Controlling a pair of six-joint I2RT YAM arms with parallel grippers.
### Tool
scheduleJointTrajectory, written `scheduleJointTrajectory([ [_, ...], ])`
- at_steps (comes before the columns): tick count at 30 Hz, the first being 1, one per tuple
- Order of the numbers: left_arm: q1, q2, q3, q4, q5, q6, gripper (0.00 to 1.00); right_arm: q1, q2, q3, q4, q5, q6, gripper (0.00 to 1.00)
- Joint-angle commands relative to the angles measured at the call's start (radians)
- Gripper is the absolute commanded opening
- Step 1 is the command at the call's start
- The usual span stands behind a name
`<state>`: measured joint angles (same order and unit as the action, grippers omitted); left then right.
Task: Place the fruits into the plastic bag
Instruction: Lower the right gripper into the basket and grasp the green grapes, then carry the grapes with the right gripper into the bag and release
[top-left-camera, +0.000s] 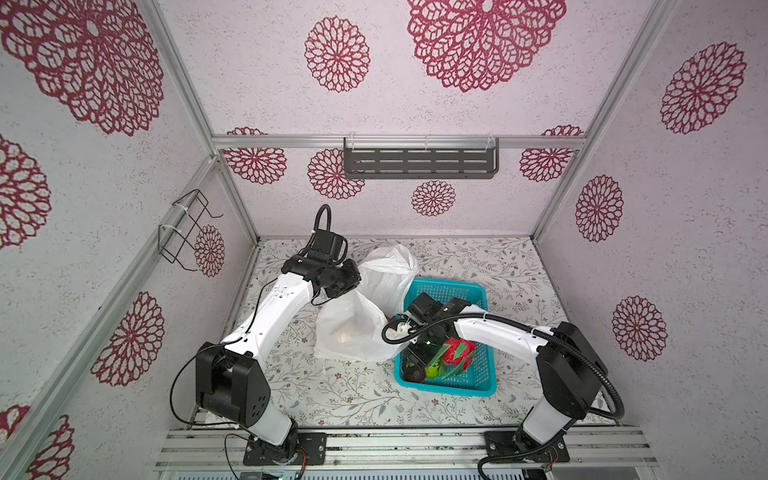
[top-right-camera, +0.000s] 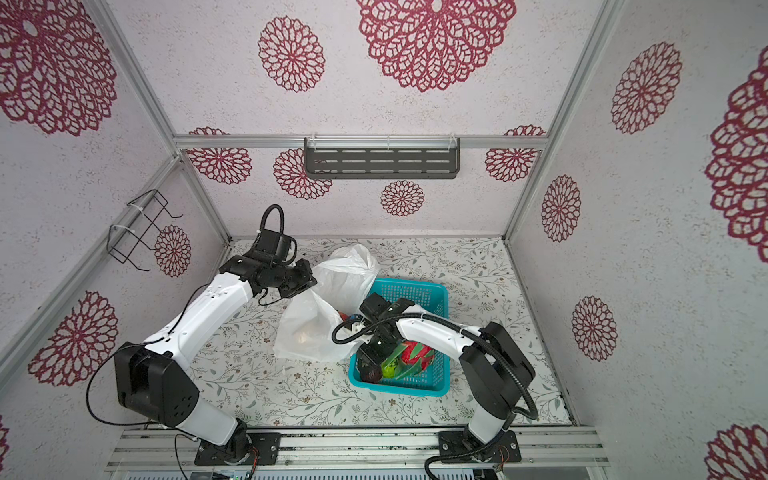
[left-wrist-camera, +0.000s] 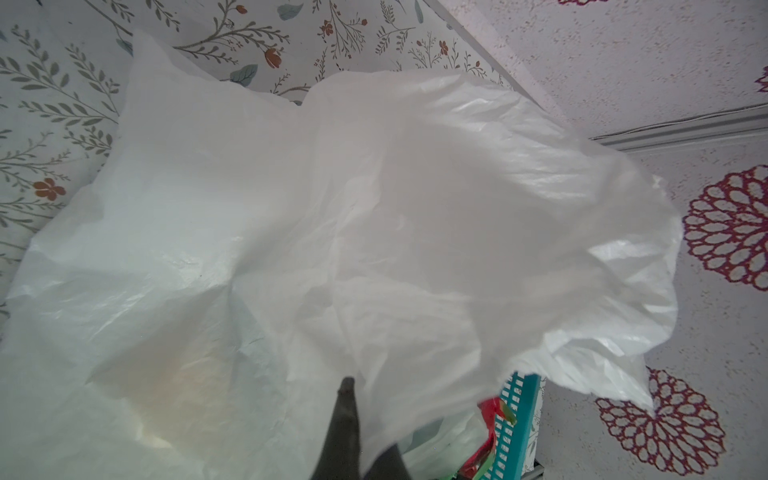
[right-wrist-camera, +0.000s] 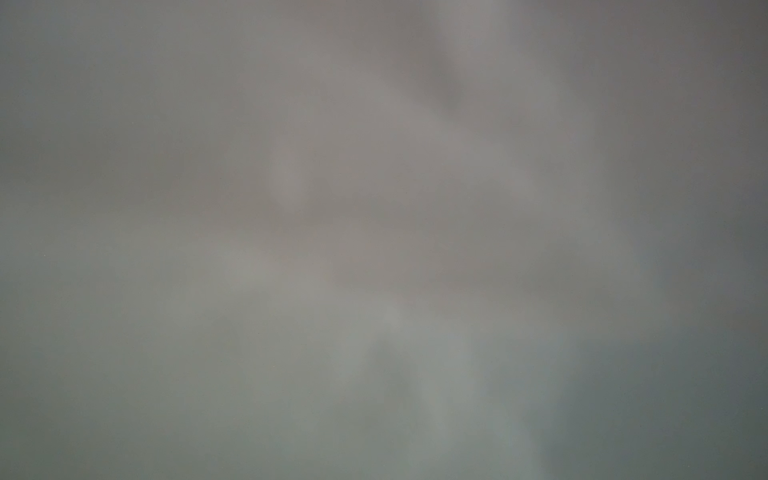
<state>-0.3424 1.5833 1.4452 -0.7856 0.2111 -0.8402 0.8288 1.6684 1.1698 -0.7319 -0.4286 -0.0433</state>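
Note:
The plastic bag (top-left-camera: 365, 316) (top-right-camera: 324, 320) is a translucent white carrier bag standing left of the teal basket. My left gripper (top-left-camera: 353, 289) (left-wrist-camera: 361, 419) is shut on its upper edge and holds it up; one dark finger (left-wrist-camera: 345, 415) shows against the film. A pale fruit (top-left-camera: 345, 336) shows faintly through the bag. In the basket lie the red dragon fruit (top-left-camera: 459, 353) (top-right-camera: 415, 353), a bright green fruit (top-left-camera: 434, 369) and a dark round one (top-left-camera: 415, 375). My right gripper (top-left-camera: 413, 363) reaches down into the basket's front left corner, over the dark fruit. Its jaws are hidden, and the right wrist view is only grey blur.
The teal perforated basket (top-left-camera: 449, 284) (top-right-camera: 409, 284) (left-wrist-camera: 515, 415) sits right of centre on the floral table, touching the bag. A dark slotted shelf (top-left-camera: 419, 162) hangs on the back wall and a wire rack (top-left-camera: 187, 232) on the left wall.

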Motion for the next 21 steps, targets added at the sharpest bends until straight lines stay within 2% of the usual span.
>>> scheduleJointTrajectory([
  [1,0.001,-0.017,0.032,-0.006,-0.015,0.009,0.00,0.006,-0.078,0.002,-0.041,0.049,-0.024,0.32],
  [7,0.001,-0.012,0.027,0.000,-0.009,0.003,0.00,-0.071,-0.202,-0.006,0.015,0.106,0.016,0.24],
  [12,0.001,-0.019,0.012,0.021,-0.007,-0.002,0.00,-0.206,-0.291,-0.022,0.031,0.129,0.041,0.23],
  [16,0.002,-0.020,0.007,0.023,-0.004,0.001,0.00,-0.309,-0.333,-0.004,0.003,0.213,0.025,0.23],
  [21,0.000,-0.022,0.005,0.018,0.000,0.009,0.00,-0.367,-0.316,0.062,0.032,0.272,0.043,0.23],
])
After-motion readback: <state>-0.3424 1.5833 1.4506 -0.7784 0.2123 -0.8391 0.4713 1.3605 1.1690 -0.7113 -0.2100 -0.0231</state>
